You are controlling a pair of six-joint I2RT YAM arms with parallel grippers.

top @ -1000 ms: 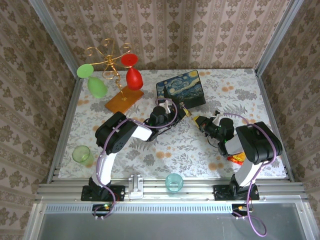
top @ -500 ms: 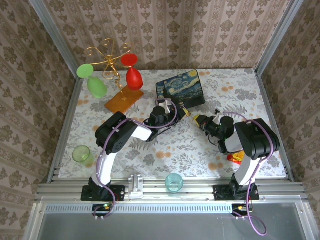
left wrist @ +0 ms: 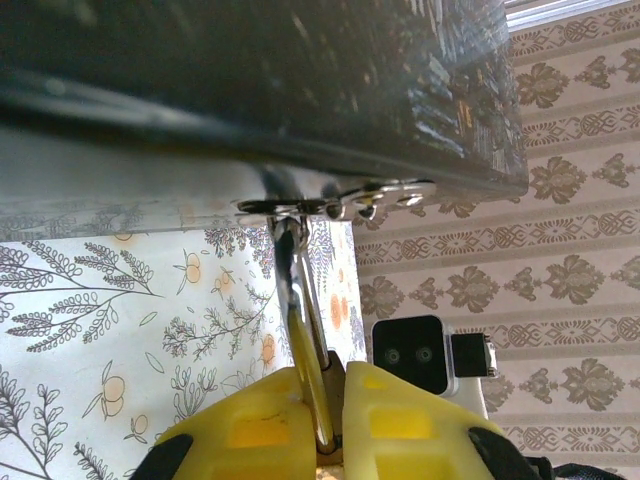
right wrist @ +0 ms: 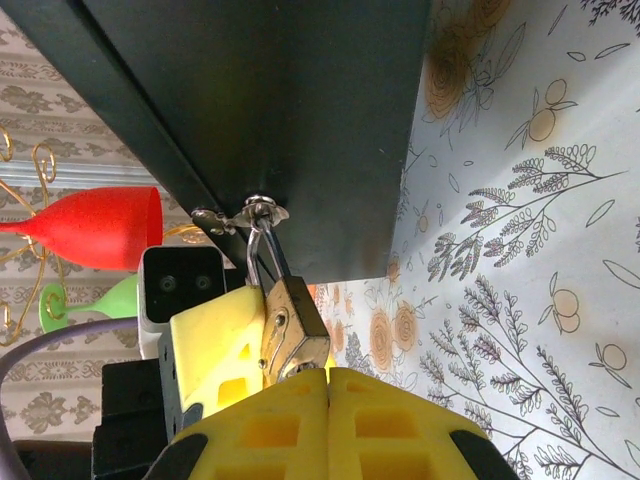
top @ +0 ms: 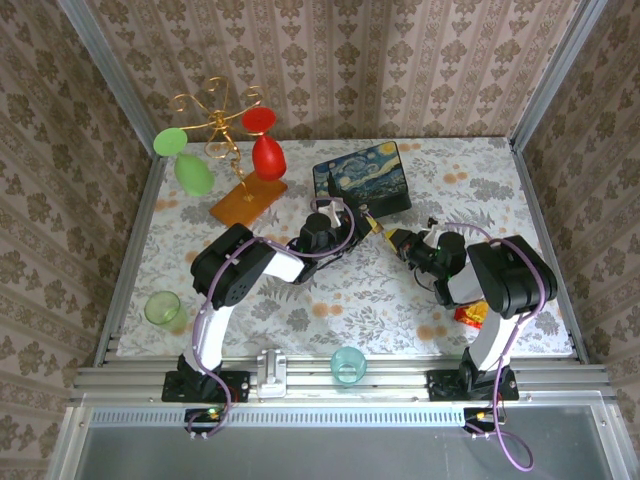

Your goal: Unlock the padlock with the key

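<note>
Brass padlock (right wrist: 290, 325) clamped in L jaws; R jaws together at its base.

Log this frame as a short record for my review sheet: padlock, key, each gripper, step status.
padlock: hangs by its shackle from the hasp on the painted box
left gripper: shut on the padlock, holding it out from the box
right gripper: fingers together at the padlock's bottom end
key: too small to make out
step status: shackle looks seated in the body, not yet open
</note>
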